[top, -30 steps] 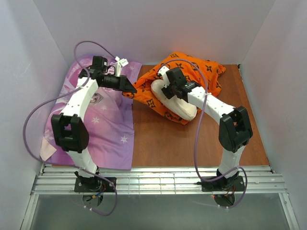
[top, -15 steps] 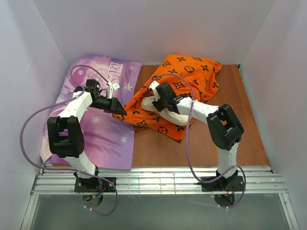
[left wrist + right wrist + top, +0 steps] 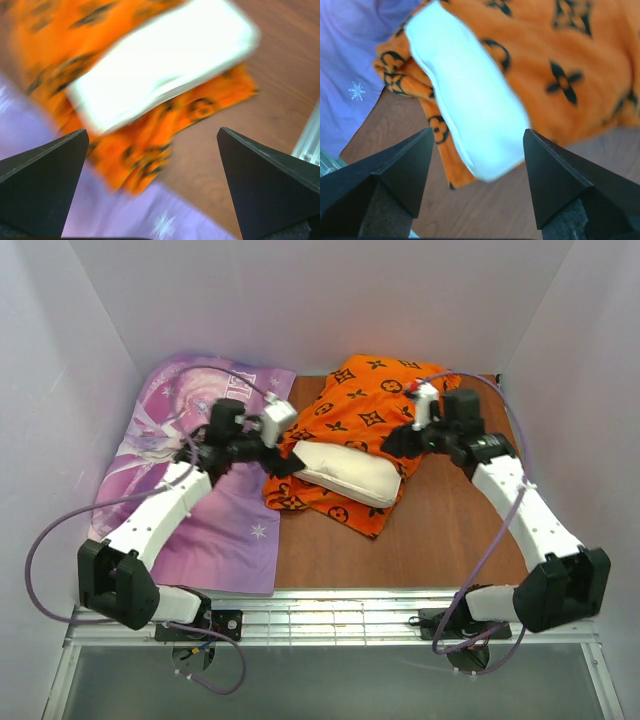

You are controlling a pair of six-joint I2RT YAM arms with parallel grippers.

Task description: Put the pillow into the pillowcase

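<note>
The cream-white pillow (image 3: 350, 472) lies across the orange pillowcase (image 3: 375, 400) at mid-table. Orange fabric shows under its near side and along its far edge. My left gripper (image 3: 287, 456) hovers by the pillow's left end, jaws wide open and holding nothing. In the left wrist view, that gripper (image 3: 153, 130) hangs above the blurred pillow (image 3: 165, 60) and the pillowcase (image 3: 145, 160). My right gripper (image 3: 402, 444) hovers by the pillow's right end, also open and holding nothing. In the right wrist view, this gripper (image 3: 479, 130) sits over the pillow (image 3: 470, 110), with the pillowcase (image 3: 560, 75) beyond.
A purple princess-print fabric (image 3: 215, 510) covers the left part of the brown table (image 3: 440, 540), its edge touching the pillowcase. White walls close in the left, back and right. A metal rail (image 3: 330, 615) runs along the near edge.
Both grippers were shut, the left on the pillowcase and the right on the pillow, and have opened and let go. The left arm has stretched toward the pillow's left end; the right arm has swung out to the right.
</note>
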